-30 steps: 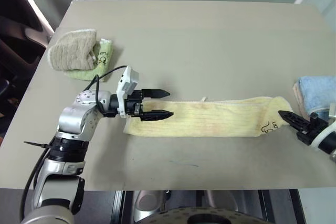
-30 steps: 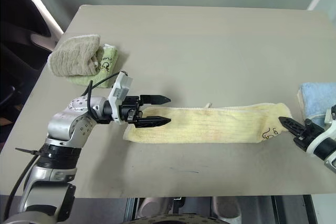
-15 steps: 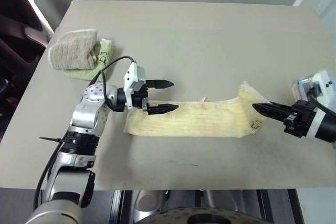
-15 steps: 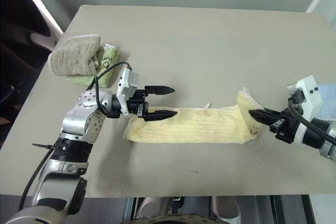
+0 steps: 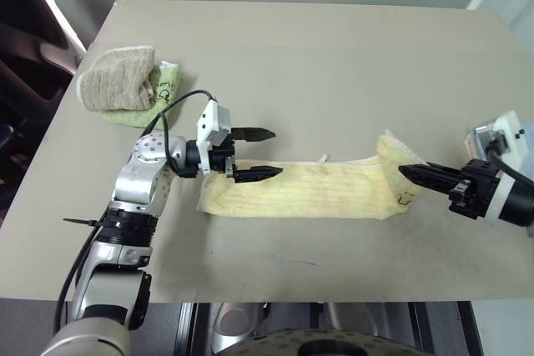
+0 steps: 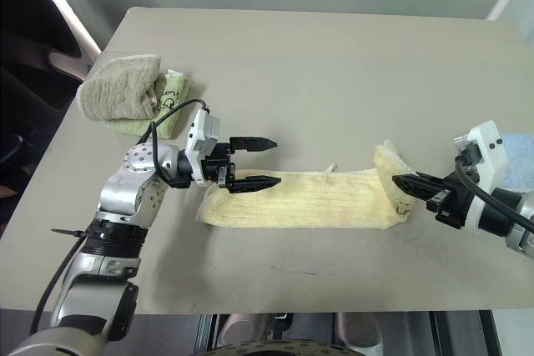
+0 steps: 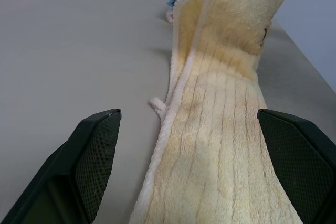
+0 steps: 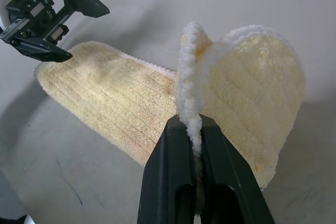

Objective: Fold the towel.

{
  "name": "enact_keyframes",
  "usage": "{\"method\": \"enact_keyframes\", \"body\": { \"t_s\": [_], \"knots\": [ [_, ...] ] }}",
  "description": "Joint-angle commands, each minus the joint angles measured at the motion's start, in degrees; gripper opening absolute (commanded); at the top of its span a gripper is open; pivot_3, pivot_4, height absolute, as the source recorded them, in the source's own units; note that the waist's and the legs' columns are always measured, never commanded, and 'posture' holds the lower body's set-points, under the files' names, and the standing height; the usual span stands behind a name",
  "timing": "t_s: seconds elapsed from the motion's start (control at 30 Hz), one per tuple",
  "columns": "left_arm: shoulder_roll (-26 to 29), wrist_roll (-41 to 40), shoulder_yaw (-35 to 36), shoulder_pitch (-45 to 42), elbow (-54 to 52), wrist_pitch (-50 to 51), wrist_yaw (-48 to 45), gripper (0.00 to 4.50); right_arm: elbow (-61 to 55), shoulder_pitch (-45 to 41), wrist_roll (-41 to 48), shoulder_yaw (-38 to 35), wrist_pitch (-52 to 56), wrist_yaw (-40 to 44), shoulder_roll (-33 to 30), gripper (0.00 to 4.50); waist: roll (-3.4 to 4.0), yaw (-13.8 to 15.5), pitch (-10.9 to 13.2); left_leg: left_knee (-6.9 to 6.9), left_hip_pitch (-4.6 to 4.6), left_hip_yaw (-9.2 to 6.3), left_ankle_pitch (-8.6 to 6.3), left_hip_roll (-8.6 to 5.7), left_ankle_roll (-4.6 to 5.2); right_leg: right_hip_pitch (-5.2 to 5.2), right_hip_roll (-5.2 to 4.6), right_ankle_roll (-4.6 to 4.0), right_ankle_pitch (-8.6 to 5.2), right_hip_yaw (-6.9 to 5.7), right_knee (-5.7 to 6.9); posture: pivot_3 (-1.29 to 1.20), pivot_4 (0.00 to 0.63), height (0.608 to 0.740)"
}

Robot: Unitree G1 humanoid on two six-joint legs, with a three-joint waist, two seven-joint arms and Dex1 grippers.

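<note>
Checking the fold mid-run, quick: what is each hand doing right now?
Left hand: open, holding nothing, poised over the left end of the towel.
Right hand: shut on the towel's right end, lifted off the table.

Silver arms; black-fingered left hand

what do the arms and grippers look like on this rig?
Left arm: silver-grey segments with black joints, a black cable looping over the wrist, a white camera block on top. Left gripper: two black tapered fingers, mesh-textured pads. Right gripper: same black fingers on a black wrist with white housing.
</note>
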Motion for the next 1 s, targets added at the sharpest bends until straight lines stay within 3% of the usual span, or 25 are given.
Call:
{"method": "enact_keyframes", "body": {
  "t_s": [0.03,0.13,0.43,0.97,1.0],
  "knots": [
    [-0.07,0.45,0.28,-1.10,0.02,-1.20,-0.33,4.50,-0.86,-6.69,-6.81,19.04,-2.11,-3.95,13.33,0.03,-0.52,-0.65,-0.08,0.01,0.23,-0.10,-0.05,0.13,-0.17,0.11,0.19,-0.16,0.02,-0.09,-0.01,0.00,0.150,0.733],
    [-0.43,0.56,0.13,-1.31,-0.15,-1.22,-0.10,4.50,0.01,-8.62,-10.08,21.89,-1.69,-3.81,15.79,0.03,0.20,-0.66,0.22,0.10,0.18,-0.01,0.01,0.00,0.01,0.03,0.05,0.02,0.10,-0.02,0.13,0.00,0.150,0.733],
    [-0.45,0.64,-0.10,-1.80,0.35,-1.44,-0.53,4.50,0.67,-11.45,-15.43,25.60,-1.03,-1.87,17.71,0.03,0.08,-0.29,0.15,0.14,0.18,0.02,0.01,0.00,0.07,0.21,-0.01,-0.07,0.10,-0.04,0.00,0.00,0.150,0.733],
    [-0.71,1.53,-0.02,-2.08,2.71,-3.37,-1.60,4.50,0.27,-12.56,-16.26,27.98,0.83,-0.43,20.83,0.03,0.08,-0.29,0.15,0.08,0.20,0.01,0.01,0.02,-0.05,0.15,0.01,-0.16,0.06,-0.05,0.02,0.00,0.150,0.733],
    [-0.69,1.60,-0.03,-2.12,2.83,-3.48,-1.60,4.50,0.06,-12.82,-16.49,28.49,0.87,0.24,21.04,0.25,0.08,-0.30,0.15,0.08,0.20,0.01,0.01,0.02,-0.05,0.15,0.01,-0.16,0.06,-0.05,0.02,0.00,0.150,0.733]
  ]
}}
